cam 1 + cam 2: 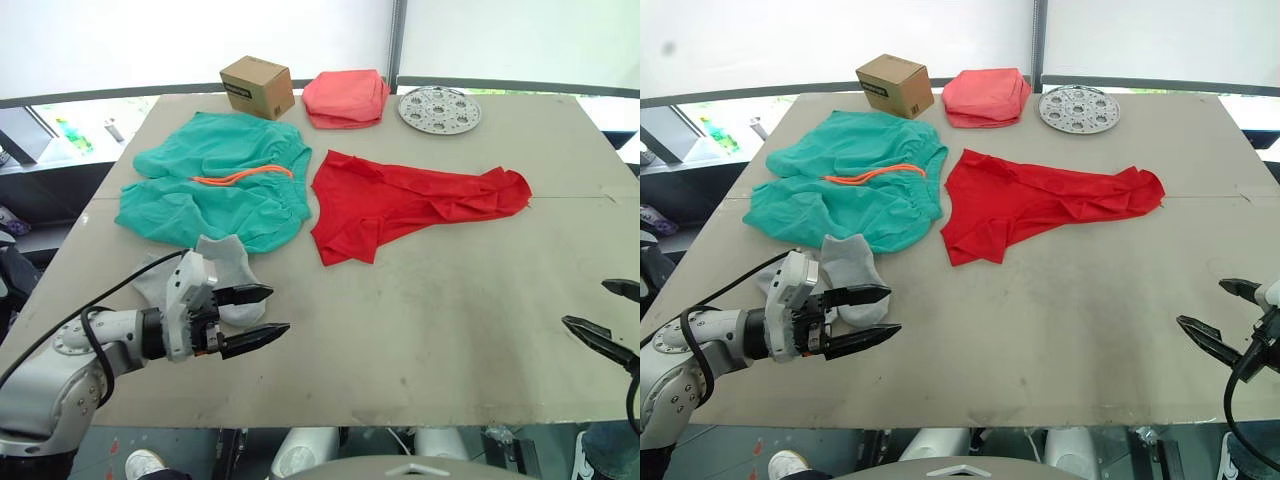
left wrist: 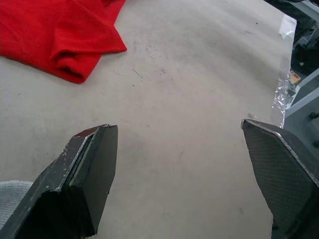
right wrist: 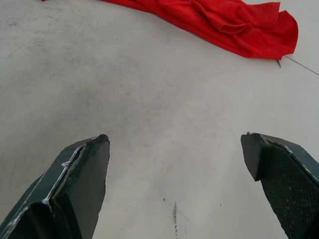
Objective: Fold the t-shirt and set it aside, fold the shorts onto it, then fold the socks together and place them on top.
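Red t-shirt (image 1: pixel 400 205), one, lying mid-table beside one shorts (image 1: pixel 215 190); socks (image 1: pixel 215 275) near left edge; both grippers (image 1: pixel 255 318) (image 1: pixel 1225 318) gaping

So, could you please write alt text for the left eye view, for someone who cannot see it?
A red t-shirt lies rumpled mid-table beside teal shorts, with grey socks just in front of the shorts. The open left gripper hovers by the socks; the open right gripper waits at the table's right edge. A cardboard box, pink folded cloth and perforated metal disc line the far side.
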You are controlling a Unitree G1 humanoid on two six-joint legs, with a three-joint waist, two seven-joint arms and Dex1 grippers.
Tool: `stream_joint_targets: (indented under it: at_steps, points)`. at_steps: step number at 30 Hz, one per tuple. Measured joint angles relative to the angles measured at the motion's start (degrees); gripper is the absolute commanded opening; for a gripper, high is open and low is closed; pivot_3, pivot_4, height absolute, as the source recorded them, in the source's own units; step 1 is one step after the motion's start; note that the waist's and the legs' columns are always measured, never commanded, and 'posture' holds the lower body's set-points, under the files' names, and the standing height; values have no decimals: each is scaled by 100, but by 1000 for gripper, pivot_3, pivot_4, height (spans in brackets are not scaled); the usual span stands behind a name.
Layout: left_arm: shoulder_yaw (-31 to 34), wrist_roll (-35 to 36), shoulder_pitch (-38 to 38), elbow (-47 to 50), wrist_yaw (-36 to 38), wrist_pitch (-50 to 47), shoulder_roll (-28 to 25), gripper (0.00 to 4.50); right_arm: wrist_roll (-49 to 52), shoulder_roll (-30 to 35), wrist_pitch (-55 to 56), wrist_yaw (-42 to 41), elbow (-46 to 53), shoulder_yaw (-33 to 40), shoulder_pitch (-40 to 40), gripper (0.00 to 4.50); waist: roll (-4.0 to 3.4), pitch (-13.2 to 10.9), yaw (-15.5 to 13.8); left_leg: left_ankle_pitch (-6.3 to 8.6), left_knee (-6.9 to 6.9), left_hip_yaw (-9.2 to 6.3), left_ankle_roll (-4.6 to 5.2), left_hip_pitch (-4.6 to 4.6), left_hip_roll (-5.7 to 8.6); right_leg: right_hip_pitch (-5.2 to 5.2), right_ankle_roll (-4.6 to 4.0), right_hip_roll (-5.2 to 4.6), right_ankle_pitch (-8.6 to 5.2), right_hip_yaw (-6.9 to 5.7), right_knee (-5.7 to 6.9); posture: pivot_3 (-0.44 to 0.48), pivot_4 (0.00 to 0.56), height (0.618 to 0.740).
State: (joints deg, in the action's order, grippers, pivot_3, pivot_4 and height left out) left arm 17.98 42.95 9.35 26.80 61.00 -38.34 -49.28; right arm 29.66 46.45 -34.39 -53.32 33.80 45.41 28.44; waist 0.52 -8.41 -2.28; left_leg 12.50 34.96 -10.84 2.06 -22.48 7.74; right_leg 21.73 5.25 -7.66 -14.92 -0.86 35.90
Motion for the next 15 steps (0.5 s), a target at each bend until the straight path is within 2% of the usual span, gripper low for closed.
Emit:
stream_joint_targets:
  at_steps: [2,5,7,8,11,14,15]
  points:
    - [-41,-10,-89,-12,-64,1,40,4259,5,-26,0,19,-3,4,-13,4500,0,0,-1,0,0,1,0,1,-1,0,0,0,0,1,0,0,150,740]
    - [-358,-197,-775,-43,-612,148,519,4259,136,-186,12,161,89,-45,-265,4500,0,-1,-25,-1,6,3,0,-2,0,-1,1,2,7,2,0,0,150,740]
    - [-500,-302,-931,-46,-787,242,621,4259,216,-203,25,200,174,-97,-340,4500,6,2,-20,-1,7,4,0,-1,-1,-1,1,3,18,2,-1,0,150,740]
    - [-708,-502,-1172,-60,-1029,213,710,4259,288,-351,38,289,246,-138,-426,4500,14,6,-16,-1,7,5,0,0,-3,-1,-14,5,28,1,-1,0,150,740]
    - [-1662,-1170,-2239,-300,-1437,200,965,4259,796,-620,126,353,905,-672,-646,4500,10,2,-27,-2,9,7,0,-3,-3,-3,16,11,42,1,0,0,150,740]
    - [-2556,-2186,-2929,-945,-1572,871,1212,4259,1144,-604,167,303,1530,-1126,-617,4500,18,5,-17,-2,10,20,0,-2,-4,-3,15,42,51,7,-5,0,150,740]
    - [-2672,-2316,-2993,-1053,-1571,967,1245,4259,1172,-600,166,303,1570,-1170,-625,4500,20,5,-5,-3,11,26,1,-2,-4,-1,15,43,53,12,-8,0,150,740]
